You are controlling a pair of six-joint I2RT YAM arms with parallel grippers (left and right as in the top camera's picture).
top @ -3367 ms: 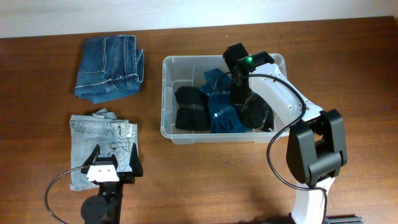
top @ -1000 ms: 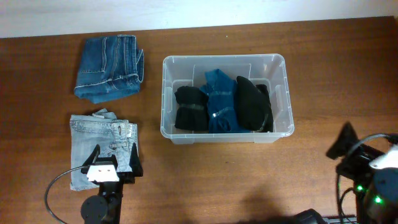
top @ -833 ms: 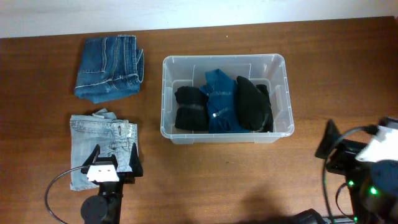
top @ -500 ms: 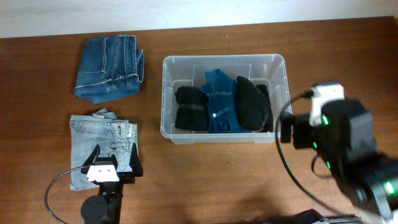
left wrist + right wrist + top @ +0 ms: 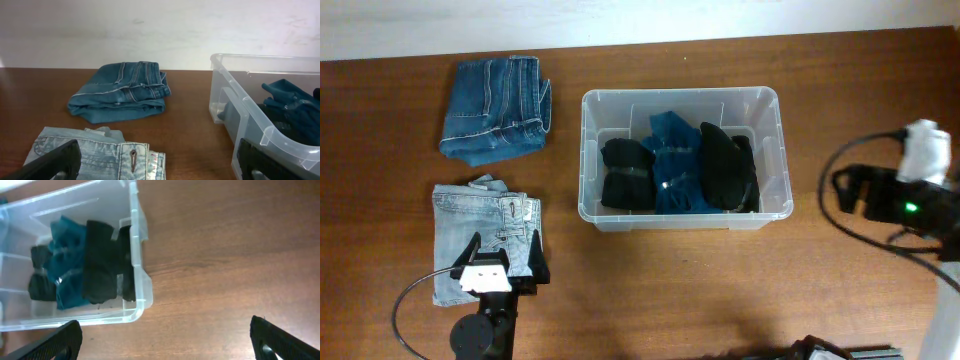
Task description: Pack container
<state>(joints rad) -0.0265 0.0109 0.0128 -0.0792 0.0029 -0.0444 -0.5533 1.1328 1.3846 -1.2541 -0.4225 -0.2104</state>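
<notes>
Both grippers were spread wide with nothing in them. The clear plastic rectangular container sat on the brown wooden table just past centre toward 1 o'clock, seen from overhead. It already held three pieces side by side: a black rolled garment, a blue folded garment and a black folded garment.

I judged the step in hand as fetching the next piece. Two were out on the table: dark blue folded jeans at 10 o'clock and light blue folded jeans at 8 o'clock. The left gripper hung right over the near edge of the light pair, so that was my likely pick.

To do it well, I would have come straight down and pinched the whole fold stack, not only the top layer. Then lift high enough to clear the rounded rim. The drop should go on the bare strip along the container's 12 o'clock wall, or on top of the row.

From the left gripper the container lay at 2 o'clock, well apart, with its near corner showing in the left wrist view. From the right gripper it lay at 9 o'clock, near but not touching. I would have kept that arm off the rim.
</notes>
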